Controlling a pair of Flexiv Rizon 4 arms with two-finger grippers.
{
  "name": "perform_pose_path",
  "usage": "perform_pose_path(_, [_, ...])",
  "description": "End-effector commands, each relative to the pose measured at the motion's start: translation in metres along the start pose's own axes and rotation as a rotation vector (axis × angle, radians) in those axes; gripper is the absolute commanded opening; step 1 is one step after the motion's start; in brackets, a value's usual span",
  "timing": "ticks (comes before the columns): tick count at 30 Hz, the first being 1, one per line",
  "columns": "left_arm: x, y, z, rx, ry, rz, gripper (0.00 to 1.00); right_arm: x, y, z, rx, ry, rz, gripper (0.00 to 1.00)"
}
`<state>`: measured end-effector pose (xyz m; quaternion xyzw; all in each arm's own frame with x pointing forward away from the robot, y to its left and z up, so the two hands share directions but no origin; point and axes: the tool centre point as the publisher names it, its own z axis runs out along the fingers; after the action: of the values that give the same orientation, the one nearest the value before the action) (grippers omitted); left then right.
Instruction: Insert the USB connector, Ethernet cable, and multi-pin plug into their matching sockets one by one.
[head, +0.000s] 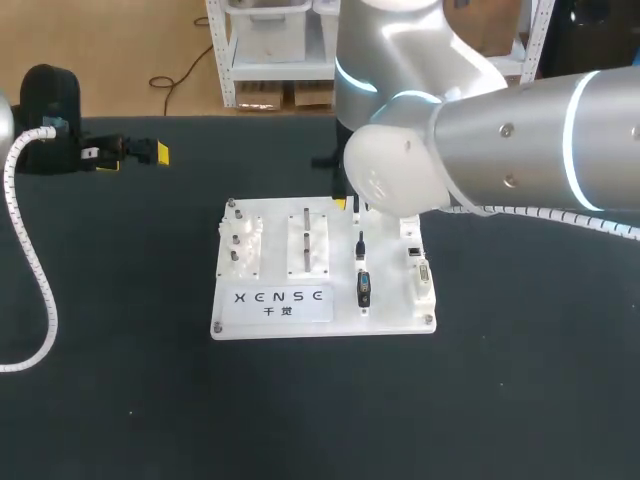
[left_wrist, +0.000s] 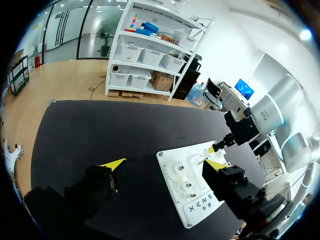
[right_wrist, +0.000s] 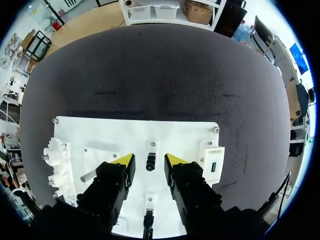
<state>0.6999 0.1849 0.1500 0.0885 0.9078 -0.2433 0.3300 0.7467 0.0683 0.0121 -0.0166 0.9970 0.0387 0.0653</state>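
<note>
A: Over the white board (right_wrist: 125, 132), how should the right tool (right_wrist: 149, 160) take this?
B: Come straight down, keep the small black plug (right_wrist: 150, 162) centred, close evenly so it doesn't tip, I'd say.
A: Its state?
B: Released; the plug stands on the board between the fingers (right_wrist: 124, 161), touching neither.
A: Which plug?
B: Cannot tell.
A: And the left tool (left_wrist: 164, 164)?
B: Released too, holding nothing, over the bench (head: 120, 380), apart from the board.

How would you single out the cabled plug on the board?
Start at the white board in the middle of the dark table. Near its right side lies a black plug with a thin cable; the blocks beside it are white and cable-free.
</note>
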Motion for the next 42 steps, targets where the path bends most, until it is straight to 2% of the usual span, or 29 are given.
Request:
perform_pose_path(1, [0.000, 0.000, 0.000, 0.000, 0.000, 0.000, 1.00, 0.000, -0.001, 0.000, 0.000, 0.006, -0.001, 0.35])
perform_pose_path(11, [0.000, 0.000, 0.000, 0.000, 0.000, 0.000, 1.00, 0.000, -0.001, 0.001, 0.000, 0.014, 0.010, 0.22])
perform_pose_path(17, [0.000, 0.000, 0.000, 0.000, 0.000, 0.000, 1.00, -0.001, 0.001, -0.001, 0.001, 0.011, 0.007, 0.17])
perform_pose_path(26, [0.000, 0.000, 0.000, 0.000, 0.000, 0.000, 1.00, -0.003, -0.002, -0.018, -0.001, -0.034, 0.006, 0.08])
perform_pose_path(32, [0.000, 0.000, 0.000, 0.000, 0.000, 0.000, 1.00, -0.002, -0.003, -0.019, -0.011, -0.039, 0.006, 0.00])
perform_pose_path(38, [0.000, 0.000, 0.000, 0.000, 0.000, 0.000, 1.00, -0.001, 0.000, -0.025, -0.022, -0.052, -0.002, 0.00])
perform_pose_path(42, [0.000, 0.000, 0.000, 0.000, 0.000, 0.000, 1.00, -0.002, 0.000, -0.033, -0.017, -0.094, -0.017, 0.00])
